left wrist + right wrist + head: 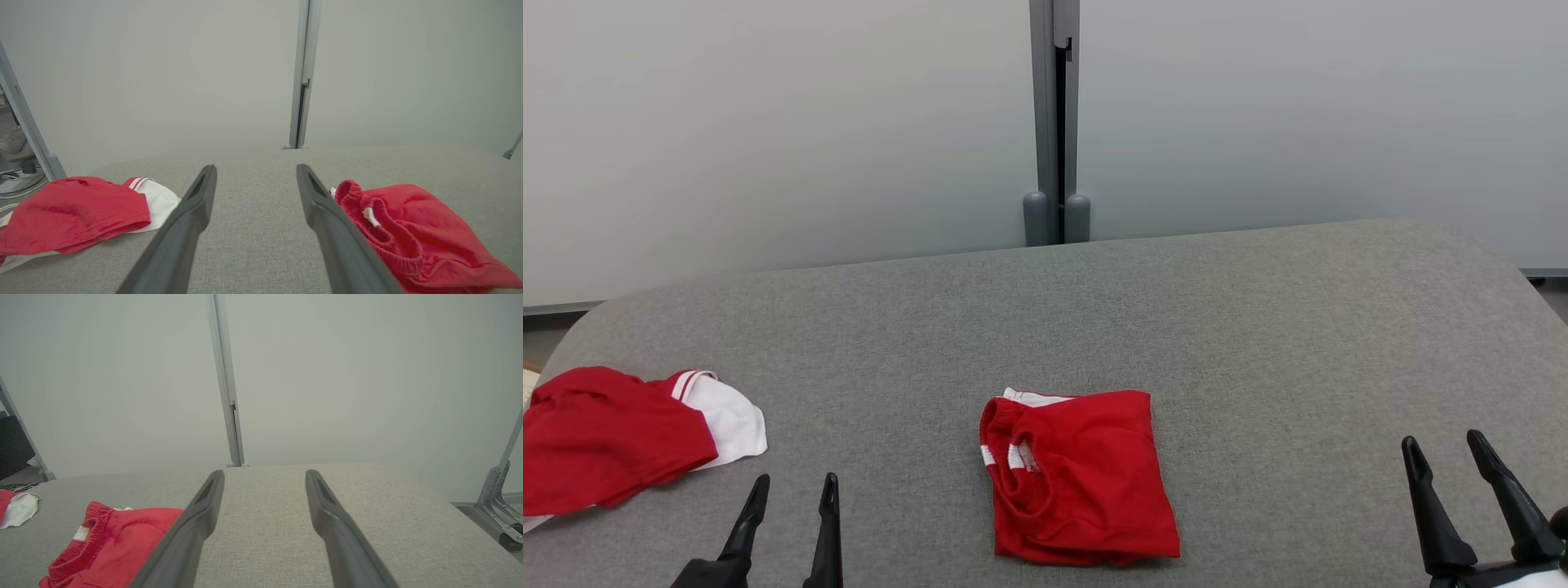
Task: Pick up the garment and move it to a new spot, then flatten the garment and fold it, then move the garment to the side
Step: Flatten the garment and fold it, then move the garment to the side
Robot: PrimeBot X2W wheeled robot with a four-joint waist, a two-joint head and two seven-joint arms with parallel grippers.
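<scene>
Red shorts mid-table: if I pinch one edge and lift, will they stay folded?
Probably not: the red shorts are soft cloth in loose layers, so the fold would likely drop open. The gathered waistband looks thickest, likely the surest grip. Pushed across the textured grey table, they would probably bunch rather than slide.

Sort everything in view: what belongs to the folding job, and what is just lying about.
Job: folded red shorts, mid-table, probably the garment; left gripper, open; right gripper, open; grey table.
Lying about: red-and-white garment at the table's left edge; grey partition post behind.
</scene>
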